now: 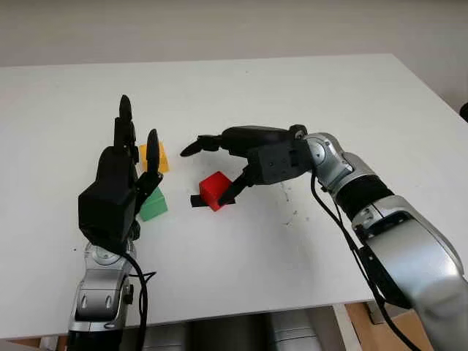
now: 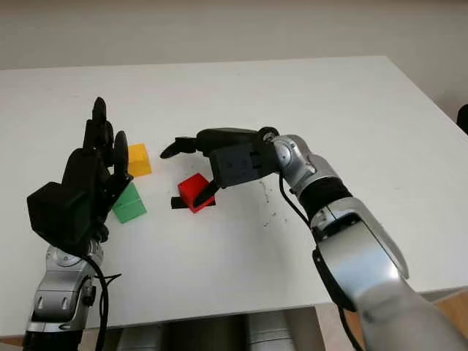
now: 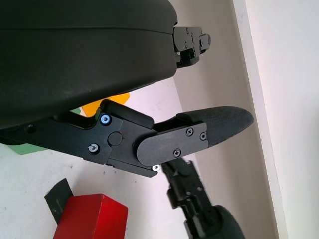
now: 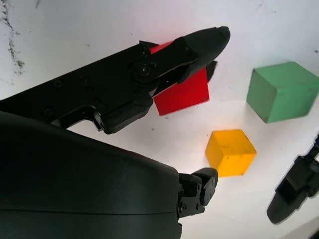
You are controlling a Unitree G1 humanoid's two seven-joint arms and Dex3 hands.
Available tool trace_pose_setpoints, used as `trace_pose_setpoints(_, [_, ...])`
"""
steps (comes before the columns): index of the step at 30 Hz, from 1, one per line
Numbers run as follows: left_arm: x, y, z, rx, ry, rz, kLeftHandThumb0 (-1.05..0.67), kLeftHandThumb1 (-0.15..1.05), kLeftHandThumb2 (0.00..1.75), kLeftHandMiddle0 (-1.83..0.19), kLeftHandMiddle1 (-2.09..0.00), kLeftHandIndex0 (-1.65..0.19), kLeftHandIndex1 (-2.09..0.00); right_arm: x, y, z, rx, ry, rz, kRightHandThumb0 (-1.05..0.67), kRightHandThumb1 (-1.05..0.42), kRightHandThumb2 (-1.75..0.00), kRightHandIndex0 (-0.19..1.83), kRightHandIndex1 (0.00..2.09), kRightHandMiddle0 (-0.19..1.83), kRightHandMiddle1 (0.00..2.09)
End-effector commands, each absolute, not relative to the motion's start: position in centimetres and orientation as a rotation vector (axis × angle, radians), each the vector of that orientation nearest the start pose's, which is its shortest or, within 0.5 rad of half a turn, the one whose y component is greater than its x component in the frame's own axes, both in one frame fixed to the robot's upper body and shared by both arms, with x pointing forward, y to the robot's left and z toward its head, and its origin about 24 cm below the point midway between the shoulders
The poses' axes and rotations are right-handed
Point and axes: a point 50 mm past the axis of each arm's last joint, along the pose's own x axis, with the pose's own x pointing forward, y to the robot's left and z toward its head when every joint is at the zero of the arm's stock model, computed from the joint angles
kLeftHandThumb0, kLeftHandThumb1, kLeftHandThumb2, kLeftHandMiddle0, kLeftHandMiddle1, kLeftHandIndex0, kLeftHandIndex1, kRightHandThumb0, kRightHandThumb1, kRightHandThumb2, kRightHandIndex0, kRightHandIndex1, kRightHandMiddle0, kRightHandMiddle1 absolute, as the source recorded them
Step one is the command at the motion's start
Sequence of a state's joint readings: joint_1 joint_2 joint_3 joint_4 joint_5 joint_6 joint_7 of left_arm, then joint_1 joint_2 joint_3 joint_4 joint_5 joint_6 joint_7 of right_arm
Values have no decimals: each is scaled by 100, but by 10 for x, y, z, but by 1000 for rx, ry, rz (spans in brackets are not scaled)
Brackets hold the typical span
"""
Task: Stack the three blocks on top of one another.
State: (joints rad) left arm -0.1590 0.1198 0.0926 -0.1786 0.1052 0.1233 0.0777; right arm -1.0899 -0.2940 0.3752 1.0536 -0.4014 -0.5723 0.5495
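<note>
red, green and yellow: three small matte cubes with crisp edges sit on the smooth white table, one of each colour. the red block sits right under my right hand; my thumb's tip touches its side, while my other two black fingers reach out above and past it, so i am not pinching it. the green block and yellow block lie just left of the red one, near each other but apart. my left hand is upright beside the green block, open, holding nothing, its hard black shell glossy.
</note>
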Motion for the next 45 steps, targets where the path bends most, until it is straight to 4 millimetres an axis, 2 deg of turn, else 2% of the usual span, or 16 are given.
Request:
trace_pose_setpoints(1, [276,185,122,219,-249,158,-73,105,68,11,-6,11,-6,390,-84,183,-1063,-360,905,-89,-94,-6,-5,3,-7,22])
trace_pose_setpoints(7, [275,188,123,222,-251,156,-73,105,68,11,-6,10,-6,390,-91,201,-982,-403,828,-88,-103,-10,-8,3,-6,12])
trace_pose_setpoints(11, [272,189,125,211,-256,141,-73,105,66,14,-4,12,-5,386,-105,211,-894,-473,711,-83,-105,-49,-2,7,-2,10])
trace_pose_setpoints(14, [269,192,128,221,-276,149,-73,105,65,14,-5,11,-5,384,-116,211,-764,-465,598,-76,-105,-55,2,9,2,11])
trace_pose_setpoints(18, [266,201,138,262,-325,205,-66,105,57,1,-10,0,-11,377,-132,205,-525,-450,450,-49,-105,-24,11,11,11,15])
trace_pose_setpoints(20, [269,210,147,317,-323,248,-62,105,53,-5,-12,-6,-14,375,-140,199,-472,-436,409,-44,-105,-19,13,12,13,16])
trace_pose_setpoints(21, [270,214,150,334,-319,268,-59,105,40,-13,-13,-12,-18,373,-142,196,-456,-430,395,-44,-105,-16,16,13,15,18])
trace_pose_setpoints(26, [282,244,180,581,-271,269,-48,104,12,-30,-12,-24,-23,369,-153,185,-350,-385,360,-40,-105,-9,18,13,15,22])
trace_pose_setpoints(29, [297,258,204,819,-228,252,-53,100,6,-42,-14,-36,-27,366,-159,182,-324,-363,341,-40,-105,-8,18,13,15,24])
trace_pose_setpoints(34, [324,265,227,1023,-112,169,-54,91,3,-40,-12,-37,-28,364,-166,176,-244,-302,313,-55,-103,-6,18,11,12,30])
trace_pose_setpoints(38, [340,263,230,1115,-10,97,-56,91,5,-46,-14,-39,-27,363,-168,174,-233,-278,285,-63,-104,-10,20,12,13,34])
trace_pose_setpoints(45, [364,254,225,1199,74,-7,-58,90,5,-36,-7,-36,-20,361,-169,170,-197,-239,263,-66,-105,-18,19,10,9,43])
